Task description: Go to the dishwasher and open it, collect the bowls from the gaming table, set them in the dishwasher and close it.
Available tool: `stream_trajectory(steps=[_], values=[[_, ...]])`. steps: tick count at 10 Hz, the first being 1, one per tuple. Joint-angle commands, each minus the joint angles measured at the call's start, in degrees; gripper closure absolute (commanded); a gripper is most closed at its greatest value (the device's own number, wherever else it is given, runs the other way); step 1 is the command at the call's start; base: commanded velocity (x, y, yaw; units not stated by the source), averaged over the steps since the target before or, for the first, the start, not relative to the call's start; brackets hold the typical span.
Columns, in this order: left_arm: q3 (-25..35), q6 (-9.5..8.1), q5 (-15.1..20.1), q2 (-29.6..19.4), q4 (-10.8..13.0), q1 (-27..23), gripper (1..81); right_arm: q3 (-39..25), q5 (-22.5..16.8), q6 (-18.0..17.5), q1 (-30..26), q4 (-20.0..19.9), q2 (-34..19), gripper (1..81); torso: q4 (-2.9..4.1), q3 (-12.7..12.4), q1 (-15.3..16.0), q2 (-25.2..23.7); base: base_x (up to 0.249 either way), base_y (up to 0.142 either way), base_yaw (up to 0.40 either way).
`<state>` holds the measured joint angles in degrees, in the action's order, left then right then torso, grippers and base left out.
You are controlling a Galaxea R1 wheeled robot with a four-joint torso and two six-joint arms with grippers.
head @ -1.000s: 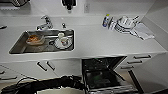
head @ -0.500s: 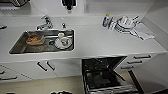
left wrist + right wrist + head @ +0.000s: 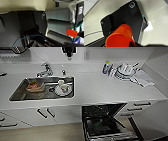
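One white counter (image 3: 100, 89) was seen from the head view, with one steel sink (image 3: 20, 95) set in it. Below it, one dishwasher (image 3: 107, 122) stood open, its door lowered. One orange bowl (image 3: 120, 37) was seen large in the right wrist view; whether either claw was spread or pinching could not be told.

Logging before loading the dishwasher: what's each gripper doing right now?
Left: cannot be told.
Right: an orange bowl looms large at the wrist camera; whether the gripper holds it cannot be told.
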<state>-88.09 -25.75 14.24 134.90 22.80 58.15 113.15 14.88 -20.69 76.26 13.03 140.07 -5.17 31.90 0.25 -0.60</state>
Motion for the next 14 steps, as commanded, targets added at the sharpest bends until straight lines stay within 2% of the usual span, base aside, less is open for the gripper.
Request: stream_trajectory(steps=[1, 3, 6, 10, 14], values=[[-5.3, -0.01, -5.1, 1.5, 4.6, 6.4, 1.0, -6.5, -5.1, -2.1, -4.6, 0.1, -6.3, 81.1, 0.00, 0.0, 0.0, 0.0, 0.000, 0.000, 0.000], [-11.6, -0.01, -10.4, 4.2, 4.9, 10.5, 1.0, -10.2, -6.4, -3.1, -8.3, 0.1, -8.5, 81.1, 0.00, 0.0, 0.0, 0.0, 0.000, 0.000, 0.000], [-24.0, 0.08, -10.7, 11.3, 5.3, 14.2, 1.0, -17.9, -9.2, -4.4, -14.4, 0.0, -13.6, 81.1, 0.00, 0.0, 0.0, 0.0, 0.000, 0.000, 0.000], [-34.6, 0.08, -10.7, 18.4, 7.1, 16.3, 1.0, -26.6, -11.0, -6.0, -20.9, 0.0, -19.9, 81.1, 0.00, 0.0, 0.0, 0.0, 0.000, 0.000, 0.000], [-38.4, 0.00, -10.7, 20.5, 7.1, 18.2, 1.0, -29.2, -18.3, -8.9, -31.0, 0.0, -18.7, 81.1, 0.00, 0.0, 0.0, 0.0, 0.000, 0.000, 0.000]])
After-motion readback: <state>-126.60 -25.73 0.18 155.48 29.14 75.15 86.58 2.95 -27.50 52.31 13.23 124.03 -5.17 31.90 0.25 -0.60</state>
